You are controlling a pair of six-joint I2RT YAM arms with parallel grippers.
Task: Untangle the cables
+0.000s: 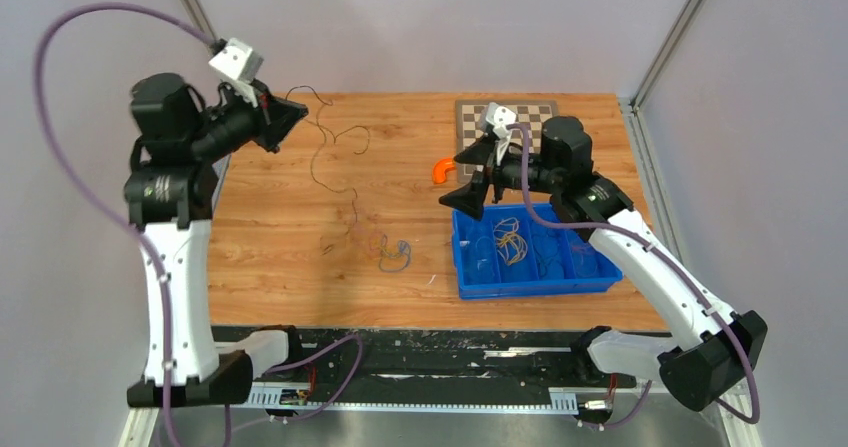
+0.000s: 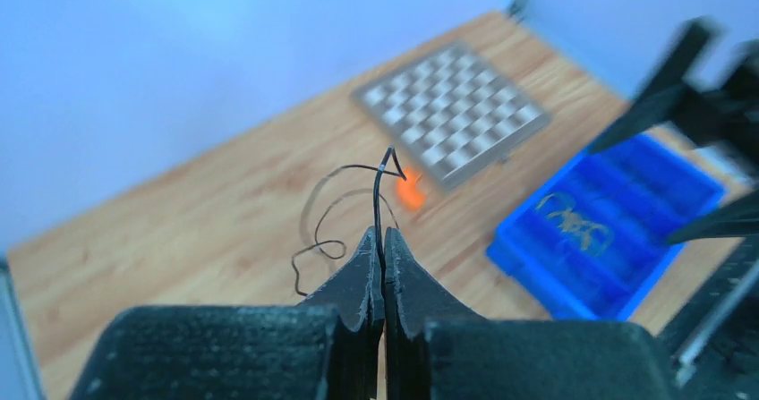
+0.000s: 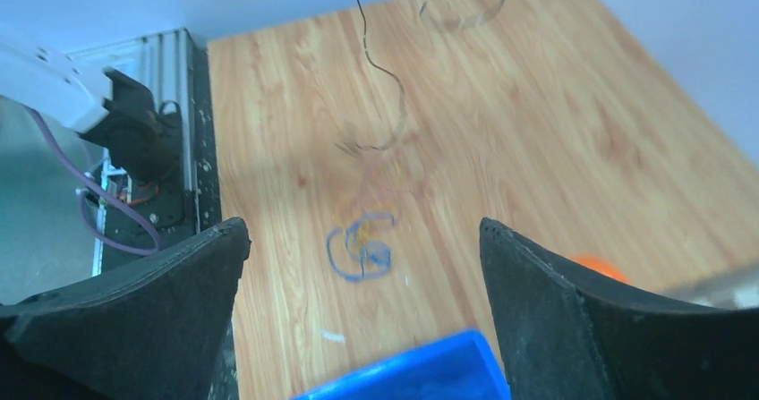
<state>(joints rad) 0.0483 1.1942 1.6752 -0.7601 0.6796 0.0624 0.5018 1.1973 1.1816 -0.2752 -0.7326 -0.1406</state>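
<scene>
**Left gripper pinches a black cable, right one hangs open**

The left gripper point(image 2: 383, 239) is clamped tight on a thin black cable point(image 2: 377, 194), raised over the far left of the wooden table point(image 1: 270, 257). From there the strand trails down in loose bends toward a small tangle with a blue loop point(image 1: 396, 257) near the table's middle. The right gripper point(image 3: 362, 234) hangs with its jaws spread wide, holding nothing, at the left end of a blue bin point(image 1: 530, 289) with yellow cables point(image 1: 511, 240) inside.

The upper part of the black cable point(image 2: 379, 194) is held between the pressed fingertips of the left gripper point(image 2: 383, 239). Ahead of the right gripper point(image 3: 362, 227), the small tangle point(image 3: 362, 251) is blurring, strands merging; between its fingers, the blue bin point(image 3: 413, 370) is running off the bottom edge.
</scene>
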